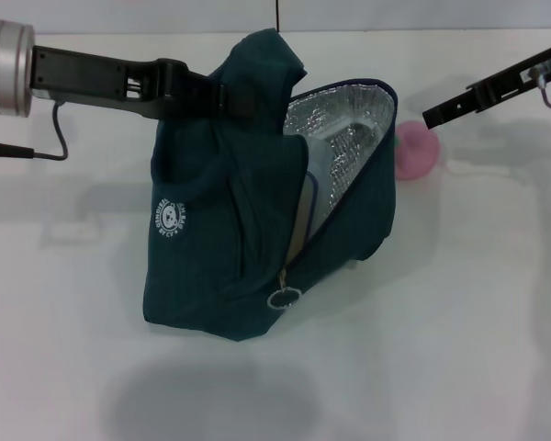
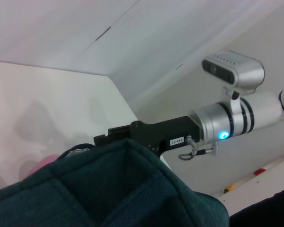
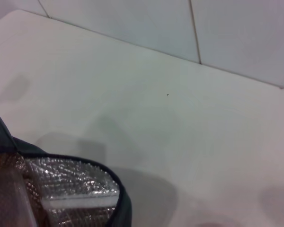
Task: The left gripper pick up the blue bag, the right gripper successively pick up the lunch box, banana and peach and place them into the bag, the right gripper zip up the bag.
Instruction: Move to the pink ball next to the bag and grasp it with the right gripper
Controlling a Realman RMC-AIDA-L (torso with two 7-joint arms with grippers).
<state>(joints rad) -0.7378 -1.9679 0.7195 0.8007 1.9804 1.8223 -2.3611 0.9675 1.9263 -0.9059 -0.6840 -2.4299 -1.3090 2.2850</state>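
Left claw [image 1: 222, 99] clamped on soft, floppy blue bag [image 1: 230, 239]; right claw [image 1: 432, 116] beside round, roll-prone peach [image 1: 413, 152], grip unreadable; best pinched across its middle.

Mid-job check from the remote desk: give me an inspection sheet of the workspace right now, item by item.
Surface: white table, bare where visible.
Blue bag: held up by its top, mouth open, foil lining showing, zipper ring hanging low.
Lunch box: clear shape inside the bag.
Banana: not seen.
Peach: on the table beside the bag.
Clutter: nothing seen.
Left gripper: at the bag's top fabric.
Right gripper: hovering above the peach.
Cables: grey cable by the left wrist.
Surroundings: tiled wall.
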